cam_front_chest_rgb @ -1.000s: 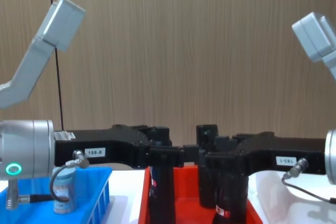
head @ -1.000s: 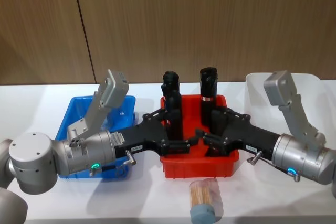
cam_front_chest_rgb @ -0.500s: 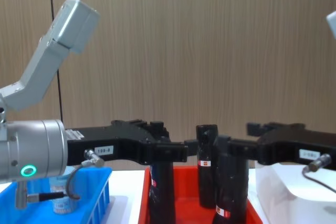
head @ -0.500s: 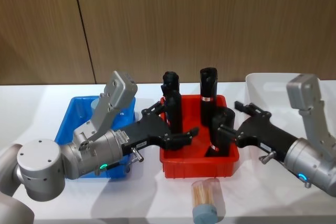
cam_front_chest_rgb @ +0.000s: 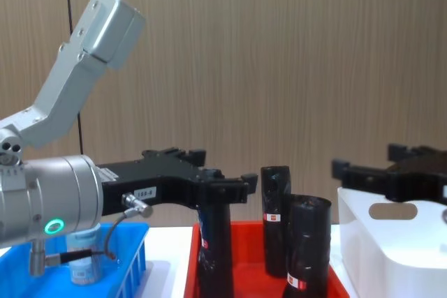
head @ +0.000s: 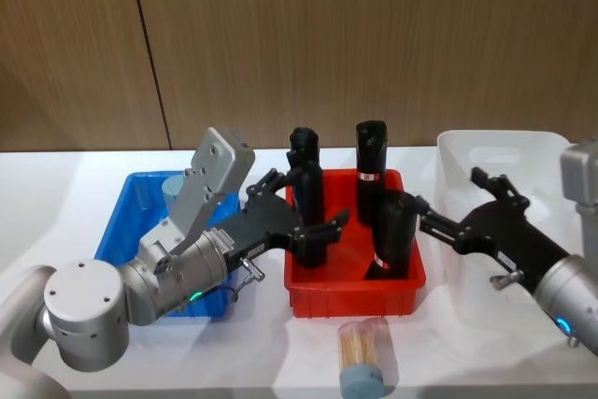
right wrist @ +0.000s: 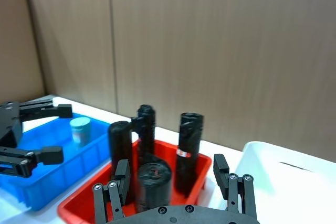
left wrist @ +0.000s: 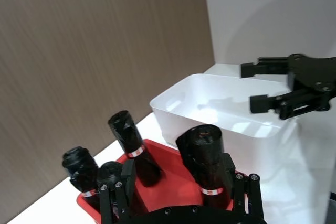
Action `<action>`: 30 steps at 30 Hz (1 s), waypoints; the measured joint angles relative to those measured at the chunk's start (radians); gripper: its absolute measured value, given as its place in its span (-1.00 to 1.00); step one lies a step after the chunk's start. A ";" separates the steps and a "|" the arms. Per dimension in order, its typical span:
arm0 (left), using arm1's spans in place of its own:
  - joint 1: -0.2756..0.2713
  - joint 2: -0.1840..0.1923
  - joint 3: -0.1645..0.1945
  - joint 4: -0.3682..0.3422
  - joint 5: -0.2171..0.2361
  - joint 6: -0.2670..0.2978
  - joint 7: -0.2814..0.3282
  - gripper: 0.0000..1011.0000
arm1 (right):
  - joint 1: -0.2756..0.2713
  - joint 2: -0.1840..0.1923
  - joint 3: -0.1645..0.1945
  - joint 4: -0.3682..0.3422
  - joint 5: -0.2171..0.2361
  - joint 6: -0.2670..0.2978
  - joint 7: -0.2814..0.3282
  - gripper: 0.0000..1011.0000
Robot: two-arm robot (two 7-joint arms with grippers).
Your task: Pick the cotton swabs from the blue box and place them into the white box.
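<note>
Counted two swab containers. Upright cotton swab tub [head: 173,188] standing in the blue box [head: 121,214], on the outer side of the left claw [head: 311,199] and back beside its wrist. Fallen cotton swab tub [head: 364,358] lying on its side on the white surface [head: 495,352], nearer the robot than both claws and roughly between them.

Counted four black rolls [head: 371,151], all upright in one red tray [head: 355,298], beneath and beside the left claw's fingers. Counted one white box [head: 486,145], on the outer side of the right claw [head: 450,192].

Found left claw spread wide and holding nothing, hovering over the tray's edge nearest the blue box. Found right claw likewise spread wide and empty, held over the adjoining edges of red tray and white box.

Compared against one second earlier: both claws drawn apart from a near fingertip-to-fingertip meeting over the tray's middle, the left toward the blue box, the right toward the white box. Found tubs, rolls, tray and boxes unmoved.
</note>
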 joint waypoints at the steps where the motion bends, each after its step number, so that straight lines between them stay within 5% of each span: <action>1: 0.002 0.000 0.001 -0.003 0.002 -0.001 0.010 0.99 | -0.006 0.001 0.003 -0.006 0.001 -0.002 -0.011 0.98; 15: 0.033 -0.007 0.021 -0.055 0.043 -0.020 0.191 0.99 | -0.094 0.012 0.039 -0.094 0.014 -0.040 -0.162 0.98; 30: 0.067 -0.015 0.042 -0.112 0.088 -0.041 0.387 0.99 | -0.100 0.012 0.041 -0.100 0.015 -0.041 -0.172 0.98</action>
